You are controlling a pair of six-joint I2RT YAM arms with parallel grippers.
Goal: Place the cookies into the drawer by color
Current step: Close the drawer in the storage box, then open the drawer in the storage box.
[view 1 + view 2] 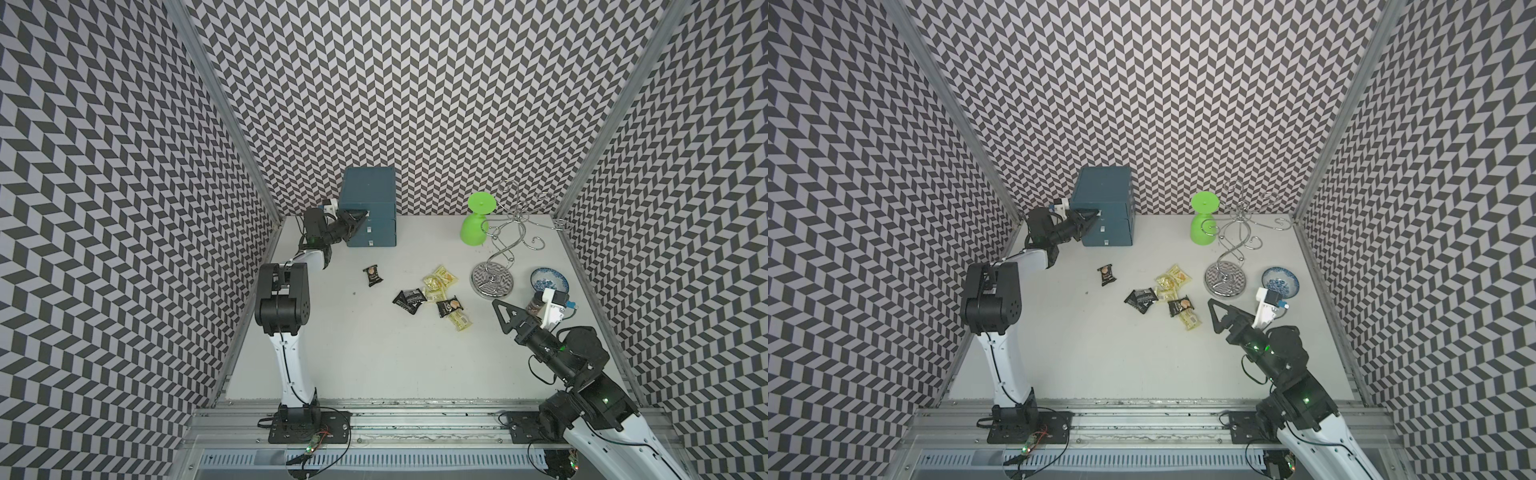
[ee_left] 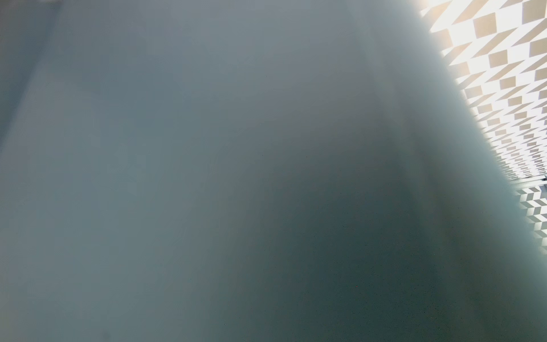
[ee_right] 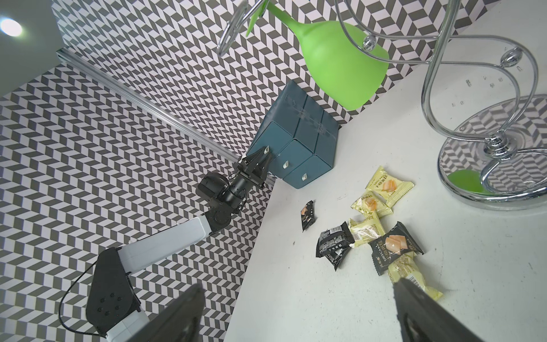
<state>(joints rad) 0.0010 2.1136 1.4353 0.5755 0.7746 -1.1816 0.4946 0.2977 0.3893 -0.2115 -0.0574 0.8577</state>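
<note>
The left gripper sits at the top pull tab of the drawer, an upright chest whose fronts face the arms; whether its jaws pinch the tab is unclear. The cookies lie scattered further right, just ahead of the wide-open, empty right gripper.

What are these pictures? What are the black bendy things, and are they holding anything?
They are two robot arms with pinching grippers. Two pictures look down from above; the other two come from cameras on the arms' wrists. On the table lie black and yellow cookies. There is also a blue drawer box, an upside-down green cup by a wire rack, and a bowl. The left gripper is at the top drawer's tab; I cannot tell whether it pinches it. Its camera, too close, sees mostly blur. The right gripper is open and holds nothing.
</note>
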